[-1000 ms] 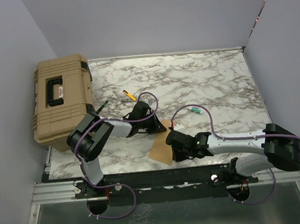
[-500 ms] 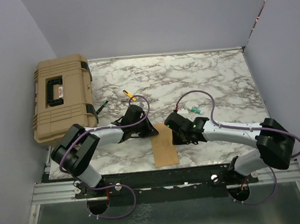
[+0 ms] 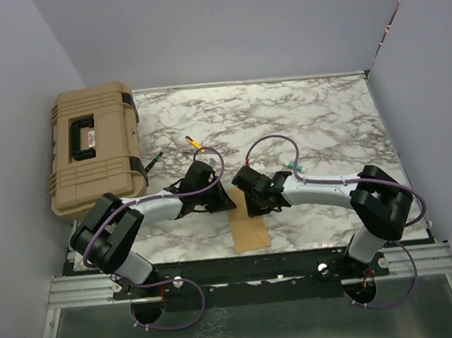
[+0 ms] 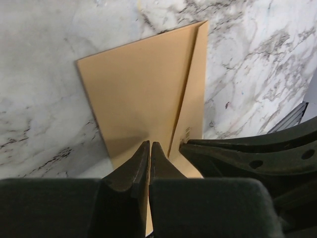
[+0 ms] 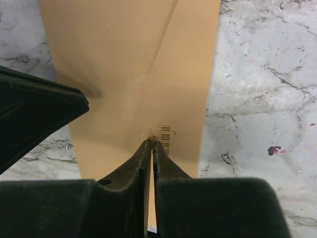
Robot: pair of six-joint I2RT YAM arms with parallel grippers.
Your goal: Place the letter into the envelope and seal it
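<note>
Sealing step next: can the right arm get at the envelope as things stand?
Likely yes. The right pincer is shut, with its tips right at the envelope, by the printed barcode. The left pincer, also shut, sits close beside it over the same envelope but does not seem to block it.

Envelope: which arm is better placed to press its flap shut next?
Probably right: the right gripper, shut, sits on the envelope at its fold line; the left gripper, also shut, rests beside that line.

The envelope (image 3: 250, 231) is plain tan, the table (image 3: 323, 114) white with grey marble veining, the case (image 3: 100, 116) khaki.
</note>
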